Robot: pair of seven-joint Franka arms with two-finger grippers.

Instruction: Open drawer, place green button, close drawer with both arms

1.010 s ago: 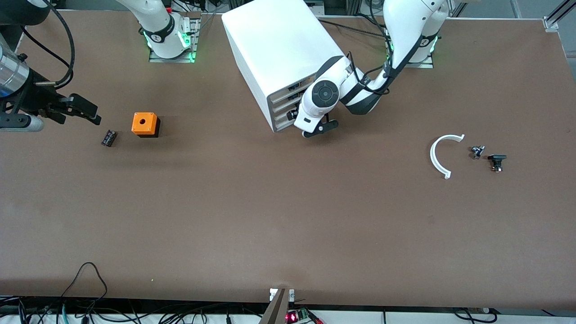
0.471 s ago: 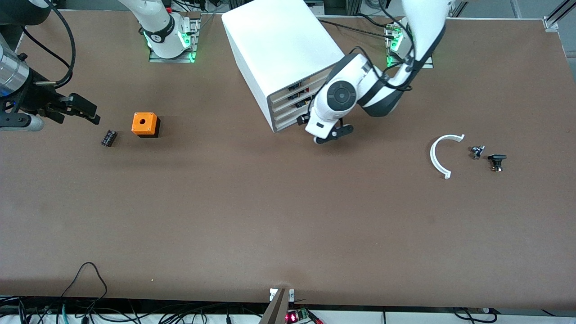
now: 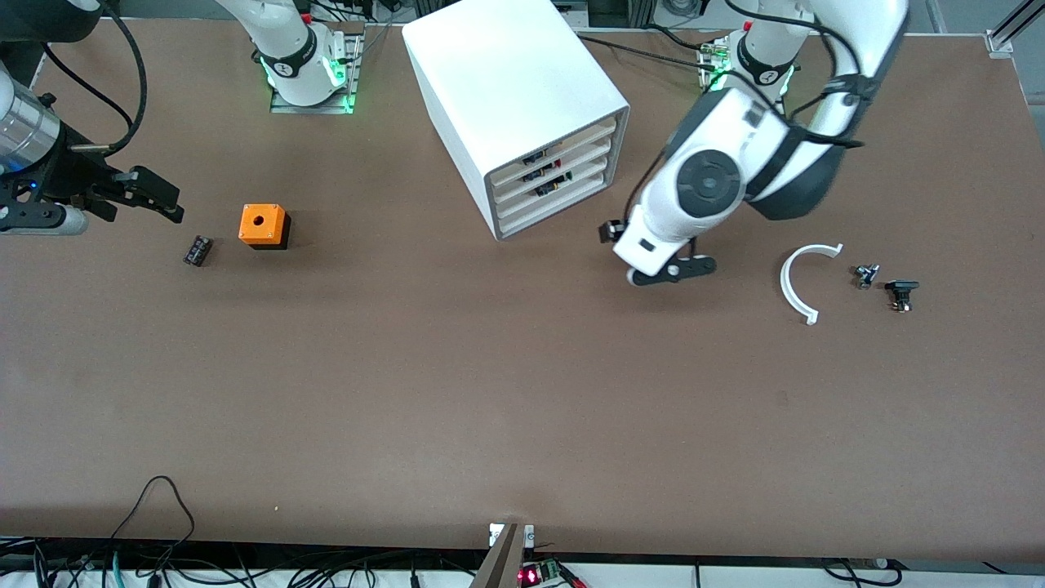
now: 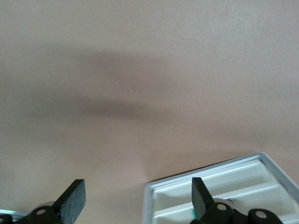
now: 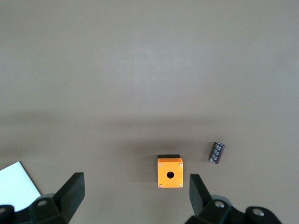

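The white cabinet stands near the robots' bases, its four cream-fronted drawers all shut. The second drawer carries a small red mark and the third a green one. My left gripper is open and empty, over bare table between the cabinet and a white arc. Its wrist view shows the open fingers and the cabinet's front. Two small dark parts lie beside the arc; I cannot make out the button's green cap on either. My right gripper is open and empty and waits at the right arm's end of the table.
An orange cube with a round hole and a small black ribbed part lie near the right gripper. Both show in the right wrist view, the cube and the ribbed part. Cables hang along the table's edge nearest the front camera.
My left arm has swung away from the cabinet's drawer fronts toward the white arc, gripper still open. The drawers now show fully. The right arm has barely moved.
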